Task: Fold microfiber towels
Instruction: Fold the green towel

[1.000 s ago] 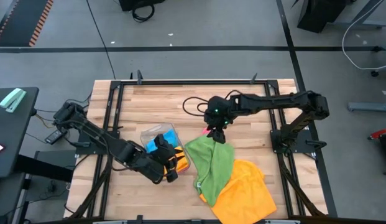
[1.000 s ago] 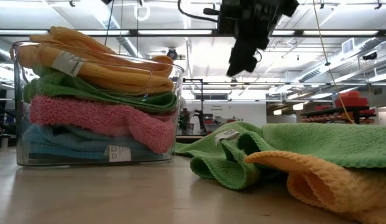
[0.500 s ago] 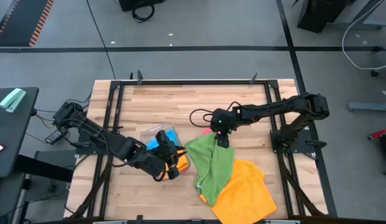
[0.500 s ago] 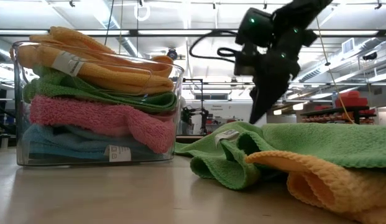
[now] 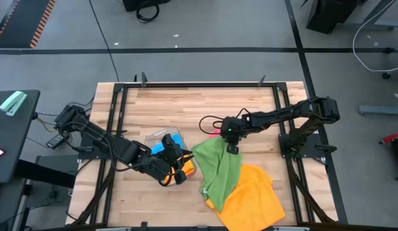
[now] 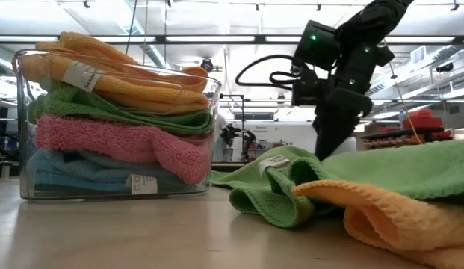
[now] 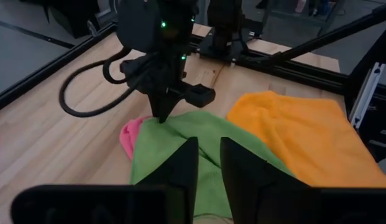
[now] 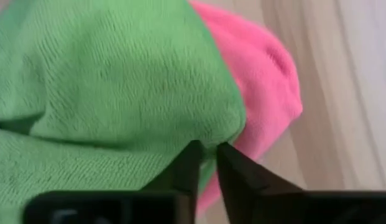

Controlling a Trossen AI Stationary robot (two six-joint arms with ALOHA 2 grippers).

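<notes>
With the right gripper [image 5: 231,149] down on the far corner of the green towel [image 5: 219,168], its jaws nearly together and pinching the cloth edge as the right wrist view shows it, the step in hand looks like the pick-up of a towel for folding. That green towel lies crumpled mid-table, draped over the orange towel [image 5: 250,199], with a pink towel [image 8: 258,93] poking out under the pinched corner. Left gripper [image 5: 175,168] sits at the clear bin [image 6: 116,123] beside the pile, jaws narrow with a slim gap, nothing visibly held. The bin holds folded towels stacked orange, green, pink, blue from the top. Table [image 5: 173,109] otherwise bare wood on the far side.

Next move, as a guess: lift and drag the corner to spread the green towel flat on open table, clear of the orange and pink ones. Risk: the pinch may catch the pink layer too.
</notes>
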